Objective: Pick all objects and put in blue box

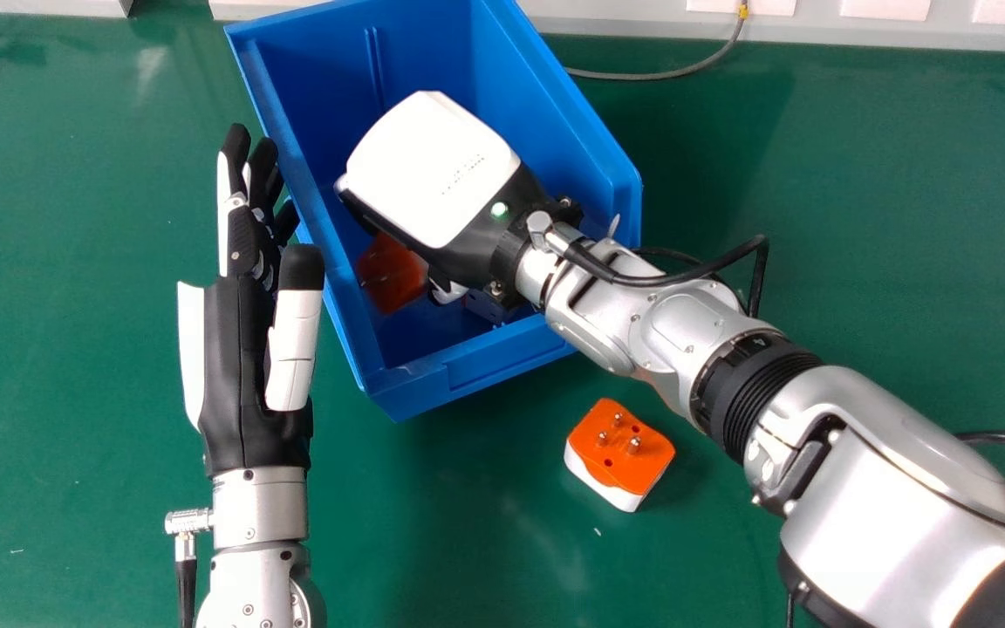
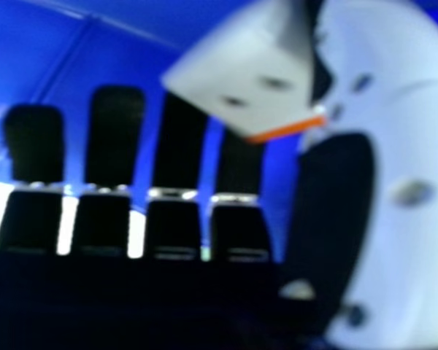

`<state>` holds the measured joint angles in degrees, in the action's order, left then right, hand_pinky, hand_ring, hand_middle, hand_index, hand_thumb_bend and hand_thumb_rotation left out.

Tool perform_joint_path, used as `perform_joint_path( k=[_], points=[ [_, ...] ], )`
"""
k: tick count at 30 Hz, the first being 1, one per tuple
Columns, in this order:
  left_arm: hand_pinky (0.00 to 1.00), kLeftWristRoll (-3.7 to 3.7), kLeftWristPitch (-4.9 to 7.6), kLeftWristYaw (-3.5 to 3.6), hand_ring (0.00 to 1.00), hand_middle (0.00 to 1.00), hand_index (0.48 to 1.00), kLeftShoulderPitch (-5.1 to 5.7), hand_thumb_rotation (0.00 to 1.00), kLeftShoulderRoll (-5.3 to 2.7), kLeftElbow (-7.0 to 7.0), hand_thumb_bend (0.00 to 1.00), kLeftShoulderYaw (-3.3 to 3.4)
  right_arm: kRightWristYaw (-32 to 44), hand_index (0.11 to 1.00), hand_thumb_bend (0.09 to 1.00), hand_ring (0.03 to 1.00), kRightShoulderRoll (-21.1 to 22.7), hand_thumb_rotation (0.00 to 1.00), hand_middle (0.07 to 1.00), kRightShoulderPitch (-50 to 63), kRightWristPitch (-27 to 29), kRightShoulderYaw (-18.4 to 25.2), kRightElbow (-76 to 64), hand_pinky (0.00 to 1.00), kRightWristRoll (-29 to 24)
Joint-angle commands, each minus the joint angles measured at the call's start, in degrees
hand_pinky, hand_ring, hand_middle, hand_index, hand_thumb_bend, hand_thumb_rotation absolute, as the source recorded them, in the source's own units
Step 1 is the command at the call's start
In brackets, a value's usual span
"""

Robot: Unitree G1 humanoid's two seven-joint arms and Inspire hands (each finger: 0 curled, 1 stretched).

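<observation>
Inside the blue box [image 1: 463, 371], my right hand [image 1: 434, 170] is back-side up, over the box floor. Beside it in the box shows an orange adapter [image 1: 392, 272], partly covered by the hand. In the right hand view, my right hand [image 2: 115, 138] has straight fingers, and the adapter, white with an orange edge [image 2: 248, 80], shows near the thumb; whether it touches the hand I cannot tell. An orange and white plug adapter [image 1: 620, 453] lies pins up on the green table, in front of the box. My left hand [image 1: 245, 349] is open at the box's left side.
A dark blue object [image 1: 489, 307] is in the box's near corner, partly under my right wrist. A grey cable [image 1: 659, 75] runs behind the box on the green table [image 1: 468, 541]. My right forearm crosses the box's near right edge.
</observation>
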<state>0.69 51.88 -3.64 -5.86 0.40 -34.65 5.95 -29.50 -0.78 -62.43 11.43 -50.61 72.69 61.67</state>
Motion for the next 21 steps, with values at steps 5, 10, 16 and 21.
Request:
perform_joint_path(
  k=[5, 10, 16, 21],
  points=[
    [0.94, 0.56, 1.04, 0.10, 0.97, 0.97, 0.981, -0.55, 0.93, -0.07, 0.56, 0.92, -0.39, 10.26, 0.568, 0.577, 0.442, -1.00, 0.02, 0.537, -3.97, -3.93, -2.44, -0.50, 0.35, 1.31],
    [0.94, 0.57, 1.38, 0.07, 0.97, 0.98, 0.983, -0.70, 0.94, 0.04, 0.08, 0.92, -0.30, 16.78, 0.794, 0.828, 0.723, -0.75, 0.30, 0.785, -4.30, -4.69, -2.32, -2.14, 0.60, 1.03],
    [0.94, 0.49, 1.45, 0.04, 0.97, 0.98, 0.981, -0.71, 0.94, -0.04, -0.06, 0.92, -0.24, 17.88, 0.957, 0.965, 0.942, 0.42, 0.57, 0.955, -4.25, -5.96, -2.54, -3.18, 0.91, 1.62],
    [0.94, 0.62, 1.43, -0.06, 0.97, 0.97, 0.979, -0.85, 0.94, 0.01, -0.28, 0.92, -0.19, 17.41, 0.986, 0.990, 0.982, 0.70, 0.64, 0.986, -3.89, -7.58, -2.19, -3.18, 0.97, 1.21]
  ],
)
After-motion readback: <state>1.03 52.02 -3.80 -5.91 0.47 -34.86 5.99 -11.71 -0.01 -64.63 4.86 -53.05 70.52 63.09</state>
